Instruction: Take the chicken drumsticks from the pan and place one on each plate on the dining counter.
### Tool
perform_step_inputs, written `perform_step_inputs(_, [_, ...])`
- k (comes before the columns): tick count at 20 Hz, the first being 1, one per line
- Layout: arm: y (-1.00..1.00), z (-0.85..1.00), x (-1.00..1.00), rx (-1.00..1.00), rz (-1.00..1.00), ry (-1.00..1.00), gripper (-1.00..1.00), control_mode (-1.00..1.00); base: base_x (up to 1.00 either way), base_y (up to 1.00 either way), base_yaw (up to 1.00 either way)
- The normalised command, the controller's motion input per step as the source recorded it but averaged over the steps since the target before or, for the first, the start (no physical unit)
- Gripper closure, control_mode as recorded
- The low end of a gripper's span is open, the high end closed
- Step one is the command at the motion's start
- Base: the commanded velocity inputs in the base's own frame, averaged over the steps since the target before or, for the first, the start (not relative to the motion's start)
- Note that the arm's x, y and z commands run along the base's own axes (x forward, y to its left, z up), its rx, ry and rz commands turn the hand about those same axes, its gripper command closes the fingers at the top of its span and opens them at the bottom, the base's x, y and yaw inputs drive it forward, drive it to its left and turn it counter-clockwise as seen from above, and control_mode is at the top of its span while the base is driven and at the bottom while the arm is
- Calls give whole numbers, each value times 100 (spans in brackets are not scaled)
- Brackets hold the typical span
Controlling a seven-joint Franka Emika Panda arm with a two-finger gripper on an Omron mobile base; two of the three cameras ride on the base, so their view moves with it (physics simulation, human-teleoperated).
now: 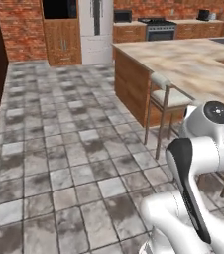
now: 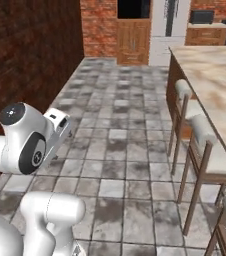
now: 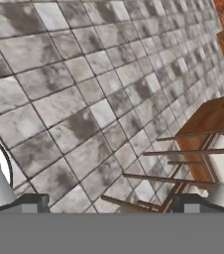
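**Jaws wide and empty, arm folded up, counter off to the right**

Jaws (image 3: 109, 203) are spread wide with nothing between them, just looking down at the tiled floor (image 3: 74, 99) and some stool legs (image 3: 183, 154).

Biggest thing first: the dining counter (image 1: 193, 62) stretches along the right side of the room, long axis running away from the robot toward the back wall. From the other base camera its near stretch (image 2: 220, 85) sits right of the arm too. So whatever comes next, it lies to the right and ahead, not straight in front.

What I can see of the stone top looks bare. No pan, drumsticks or plates on the part that's in frame, so I can't say where they actually are. My guess is further along the counter or over by the stove (image 1: 159, 27) at the back.

Room to move: lots of open floor to the left and ahead. The tight bit is the row of stools (image 2: 197, 150) tucked against the counter edge, the nearest stool (image 1: 167, 96) just beside the arm's elbow. Swinging right would need care there.
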Motion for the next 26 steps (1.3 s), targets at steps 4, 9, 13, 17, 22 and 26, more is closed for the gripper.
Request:
perform_step_inputs(4, [0, 0, 0, 0, 0, 0, -100, 100, 100, 64, -27])
perform_step_inputs(9, [0, 0, 0, 0, 0, 0, -100, 100, 100, 64, -27])
perform_step_inputs(13, [0, 0, 0, 0, 0, 0, -100, 100, 100, 65, -25])
perform_step_inputs(17, [0, 0, 0, 0, 0, 0, -100, 100, 100, 76, -24])
perform_step_inputs(22, [0, 0, 0, 0, 0, 0, -100, 100, 100, 74, -22])
perform_step_inputs(26, [0, 0, 0, 0, 0, 0, -100, 100, 100, 80, -21])
